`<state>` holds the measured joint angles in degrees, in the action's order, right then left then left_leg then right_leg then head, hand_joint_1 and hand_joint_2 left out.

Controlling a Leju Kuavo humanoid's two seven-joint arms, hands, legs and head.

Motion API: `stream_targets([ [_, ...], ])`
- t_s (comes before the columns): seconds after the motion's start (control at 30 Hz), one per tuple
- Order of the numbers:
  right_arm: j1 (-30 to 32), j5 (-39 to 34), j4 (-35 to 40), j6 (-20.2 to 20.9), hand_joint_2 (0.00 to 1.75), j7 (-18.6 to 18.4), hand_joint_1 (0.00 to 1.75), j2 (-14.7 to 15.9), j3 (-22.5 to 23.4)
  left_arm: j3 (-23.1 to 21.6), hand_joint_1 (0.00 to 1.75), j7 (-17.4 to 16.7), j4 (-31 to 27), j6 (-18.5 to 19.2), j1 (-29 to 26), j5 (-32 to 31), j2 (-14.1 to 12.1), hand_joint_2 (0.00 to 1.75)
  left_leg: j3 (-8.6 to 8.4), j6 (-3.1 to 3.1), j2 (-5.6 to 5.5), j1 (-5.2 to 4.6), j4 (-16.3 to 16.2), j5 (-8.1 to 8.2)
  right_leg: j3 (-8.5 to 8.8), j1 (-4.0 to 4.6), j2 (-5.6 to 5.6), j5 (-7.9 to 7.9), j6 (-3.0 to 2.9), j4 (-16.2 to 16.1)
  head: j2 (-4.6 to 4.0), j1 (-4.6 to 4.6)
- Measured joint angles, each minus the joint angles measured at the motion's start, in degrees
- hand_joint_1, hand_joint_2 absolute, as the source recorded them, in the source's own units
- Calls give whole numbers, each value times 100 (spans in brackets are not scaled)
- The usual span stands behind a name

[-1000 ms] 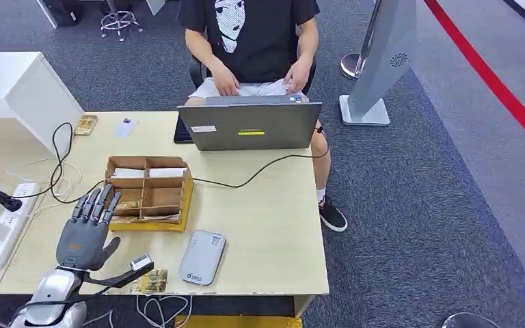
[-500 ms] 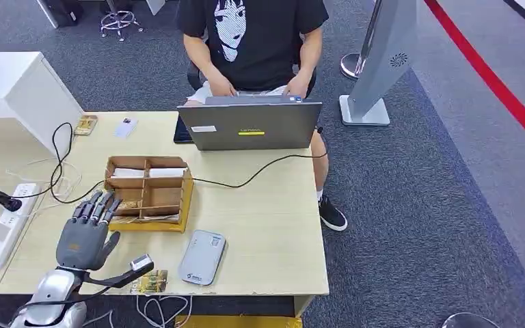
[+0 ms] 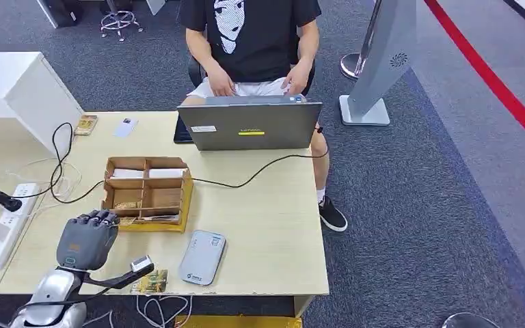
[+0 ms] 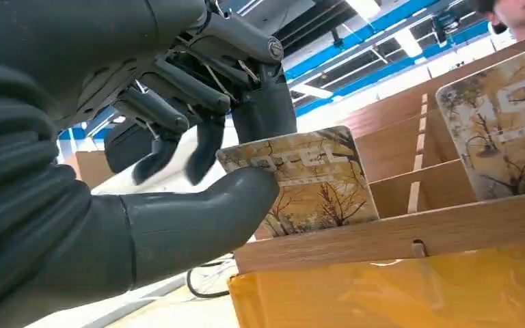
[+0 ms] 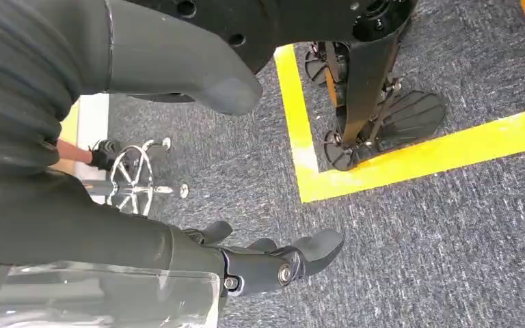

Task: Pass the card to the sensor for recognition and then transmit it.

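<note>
A wooden divider box (image 3: 187,198) sits on the table left of centre, with printed cards standing in its compartments. My left hand (image 3: 86,241) is at the box's near left corner, fingers curled down into it. In the left wrist view the thumb (image 4: 198,222) presses the front of a tree-printed hotel card (image 4: 318,188) while the dark fingers (image 4: 208,140) close behind it; the card still stands inside the box wall (image 4: 410,232). A second card (image 4: 509,126) stands beside it. The grey-white sensor pad (image 3: 202,257) lies right of my hand. My right hand (image 5: 260,263) hangs over the carpet, holding nothing.
A person (image 3: 249,41) sits at a grey laptop (image 3: 249,125) at the table's far edge, its cable crossing the table. A power strip (image 3: 3,222) and cables lie at the left. A loose card (image 3: 152,280) and a small device (image 3: 141,264) lie at the front edge.
My left hand's fingers, stretched out over the box a second ago, have curled down and closed on the card in the near left compartment. The person shifted slightly.
</note>
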<state>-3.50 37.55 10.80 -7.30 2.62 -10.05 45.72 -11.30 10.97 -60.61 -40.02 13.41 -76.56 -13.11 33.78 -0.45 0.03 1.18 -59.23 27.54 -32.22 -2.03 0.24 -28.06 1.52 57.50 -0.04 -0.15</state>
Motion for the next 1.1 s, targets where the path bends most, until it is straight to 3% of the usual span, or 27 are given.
stream_targets([
  [0.2, 6, 90, 0, 0, 175, -31, 0, 0, 4, 214, 175, 464, -405, -7, -119, -245, 15, 175, 0, 0, 0, 0, 0, 0, 0, 0, -1, 0, 0, 0, 0, 2],
  [0.67, 3, 103, 0, 0, 175, -39, 0, 0, 9, 516, 175, 573, -929, -7, -131, -219, 28, 175, 0, 0, -1, 0, 0, -1, 1, 0, -1, 0, 0, 0, 0, -4],
  [0.8, 1, 160, 0, 0, 175, -37, 0, 0, 35, 669, 175, 817, -1325, -7, -107, -92, 37, 175, 0, 0, -1, 0, 0, -1, 0, 0, -2, 0, 0, 0, 0, -2],
  [0.93, 2, 210, 0, 9, 175, -31, 0, 0, 90, 708, 175, 528, -1644, 66, 147, 134, -164, 175, -1, -4, 2, 3, -1, -3, -6, 4, 1, 2, -3, 0, 0, -2],
  [1.1, -10, 332, 0, 39, 175, -11, 0, 0, 109, 566, 175, 103, -1722, 422, 845, 188, -560, 175, -2, -7, 0, 4, 0, -10, -6, 4, 0, 5, -6, 1, 0, -4],
])
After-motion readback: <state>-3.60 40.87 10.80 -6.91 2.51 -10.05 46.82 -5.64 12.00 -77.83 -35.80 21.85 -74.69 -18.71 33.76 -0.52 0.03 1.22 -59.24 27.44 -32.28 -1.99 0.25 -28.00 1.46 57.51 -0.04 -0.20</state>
